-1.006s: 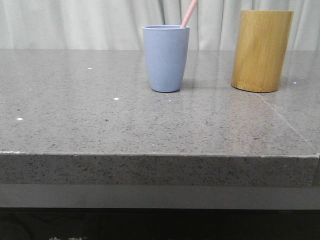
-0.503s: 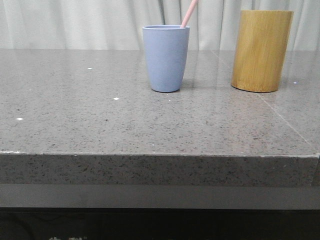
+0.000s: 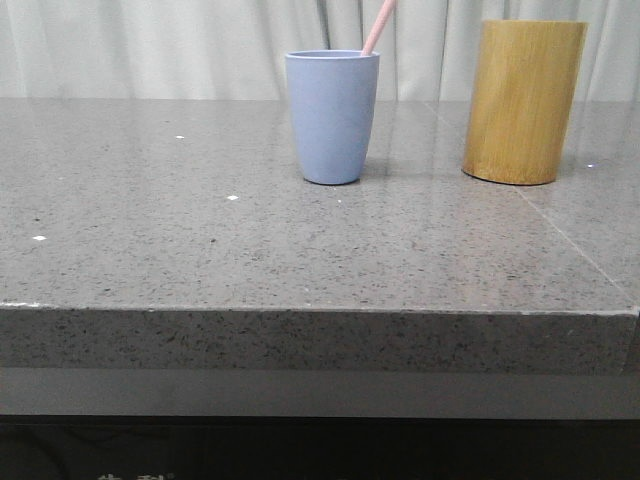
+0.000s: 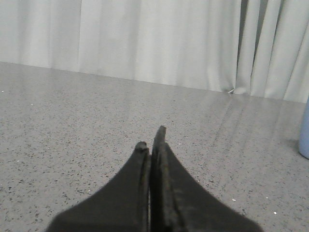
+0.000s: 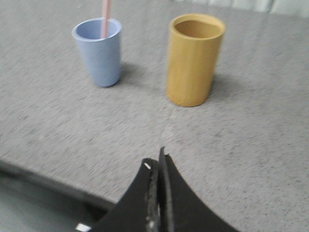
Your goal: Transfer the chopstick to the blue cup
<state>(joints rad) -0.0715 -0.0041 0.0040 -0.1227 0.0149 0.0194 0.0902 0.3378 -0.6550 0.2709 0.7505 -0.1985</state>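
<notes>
Chopstick: the pale pink chopstick (image 3: 379, 26) stood inside the blue cup, leaning toward the robot's right, its upper end running out past the top of the front view; from the right wrist camera it rose straight out of the cup's mouth.
Blue cup: the blue cup (image 3: 332, 117) stood upright on the table, toward the far side and near the middle, with a soft shadow at its base.
Bamboo holder: a taller tan bamboo holder (image 3: 523, 101) stood upright to the right of the cup, near it but not touching; the right wrist camera looked into its open mouth and saw nothing inside.
Table: the grey speckled stone table (image 3: 250, 250) carried both vessels, a few white flecks scattered on its left part and its thick front edge facing the camera.
Backdrop: pale pleated curtains (image 3: 150, 45) hung behind the far edge.
Left claw: the left claw (image 4: 151, 140) was closed, its two dark fingers pressed together with nothing between them, over bare table, with an edge of the blue cup at the side of its view.
Right claw: the right claw (image 5: 155, 162) was likewise closed and empty, well back from the cup and the holder, near the table's front edge.
</notes>
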